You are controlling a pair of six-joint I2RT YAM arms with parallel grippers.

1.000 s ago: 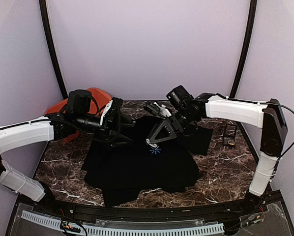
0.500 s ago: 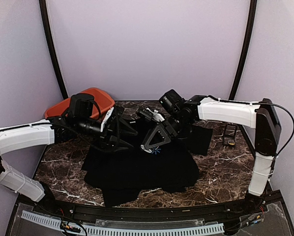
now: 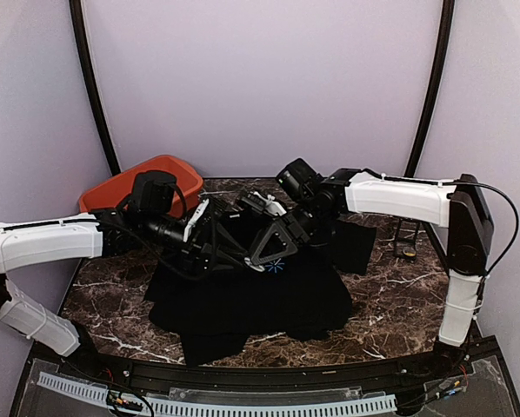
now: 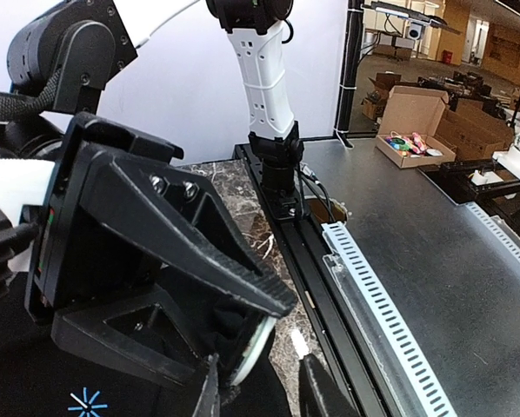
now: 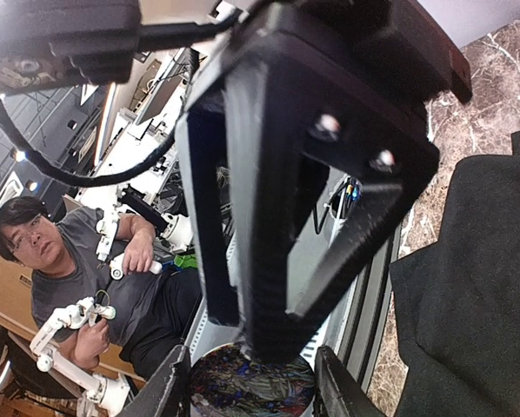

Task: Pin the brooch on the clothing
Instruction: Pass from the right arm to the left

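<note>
The clothing, a black T-shirt (image 3: 243, 300), lies spread on the marble table, its light-blue starburst print (image 3: 275, 267) just right of the two grippers. Both grippers meet nose to nose above the chest. My right gripper (image 3: 262, 258) (image 5: 251, 373) is shut on the brooch (image 5: 253, 387), a small round disc with a mottled, colourful face. In the left wrist view the brooch (image 4: 258, 346) shows edge-on as a pale rim. My left gripper (image 4: 260, 382) (image 3: 232, 254) stands open around that rim, one fingertip close beside it and the other apart, with marble showing between.
An orange-red tub (image 3: 151, 178) stands at the back left. A small black case (image 3: 406, 239) sits near the table's right edge. A slotted white rail (image 3: 243, 404) runs along the front edge. A person (image 5: 60, 261) sits beyond the table.
My left gripper has moved right and forward until it meets the right gripper, and its jaws have narrowed. The right gripper has shifted slightly left, still holding the brooch.
</note>
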